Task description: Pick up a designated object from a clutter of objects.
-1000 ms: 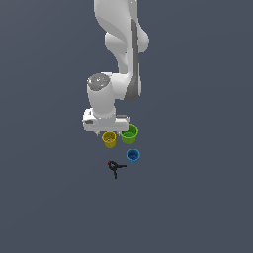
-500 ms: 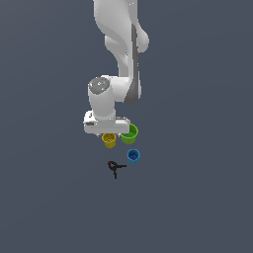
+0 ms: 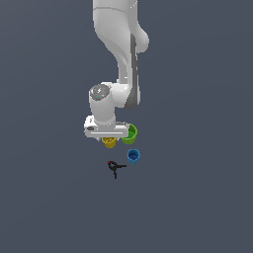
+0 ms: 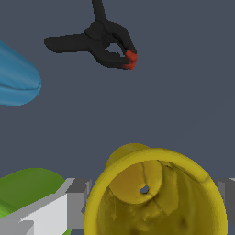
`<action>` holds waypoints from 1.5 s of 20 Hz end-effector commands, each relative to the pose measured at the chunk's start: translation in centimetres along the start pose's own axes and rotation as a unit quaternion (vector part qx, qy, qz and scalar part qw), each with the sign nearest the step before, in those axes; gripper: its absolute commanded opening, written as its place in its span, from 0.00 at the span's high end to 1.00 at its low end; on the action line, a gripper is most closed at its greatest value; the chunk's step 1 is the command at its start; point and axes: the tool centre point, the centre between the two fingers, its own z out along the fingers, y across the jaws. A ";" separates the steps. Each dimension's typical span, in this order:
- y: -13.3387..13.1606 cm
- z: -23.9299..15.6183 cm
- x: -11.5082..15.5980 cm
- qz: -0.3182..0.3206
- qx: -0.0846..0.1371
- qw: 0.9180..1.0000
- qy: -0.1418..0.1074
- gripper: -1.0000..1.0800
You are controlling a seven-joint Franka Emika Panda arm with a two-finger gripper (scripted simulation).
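We see the pincer (image 3: 109,139) low in the middle of the exterior view, just below the arm's white hand, with the yellow cup (image 3: 108,142) directly under it. In the wrist view its grey fingers (image 4: 75,202) stand on either side of the yellow cup (image 4: 156,193), one on each flank of the rim, spread a little wider than the cup. We cannot tell whether the pads touch the cup wall or stand just clear of it. The cup's mouth opens towards the wrist camera, and we can look down to a small hole in its base.

Just beside the yellow cup, towards the exterior view's right, sits the green cup (image 3: 130,134), partly covered by the hand; it also shows behind one finger in the wrist view (image 4: 27,186). Near them, lower and to the right in the exterior view, stands the blue cup (image 3: 133,156), apart from both. The black clamp (image 3: 115,167) with its red tip lies near the blue cup, towards the exterior view's left, touching nothing. All rest on the plain dark grey floor (image 3: 197,197).
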 end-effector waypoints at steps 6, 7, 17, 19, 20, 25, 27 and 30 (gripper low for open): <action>-0.3 1.3 -1.0 -0.002 0.002 1.000 -0.013 1.00; -0.3 1.3 -1.0 -0.002 0.002 1.000 -0.013 1.00; -0.4 -0.1 -0.3 -0.002 0.001 1.000 -0.002 1.00; -0.7 -0.5 -0.5 -0.002 0.001 1.000 -0.002 1.00; -0.9 -0.8 -0.5 -0.002 0.001 1.000 -0.002 1.00; -2.1 -2.8 -1.1 -0.001 0.001 1.000 -0.003 1.00; -2.8 -3.9 -1.4 -0.001 0.001 1.000 -0.003 1.00; -3.9 -5.8 -2.0 -0.001 0.001 1.000 -0.004 1.00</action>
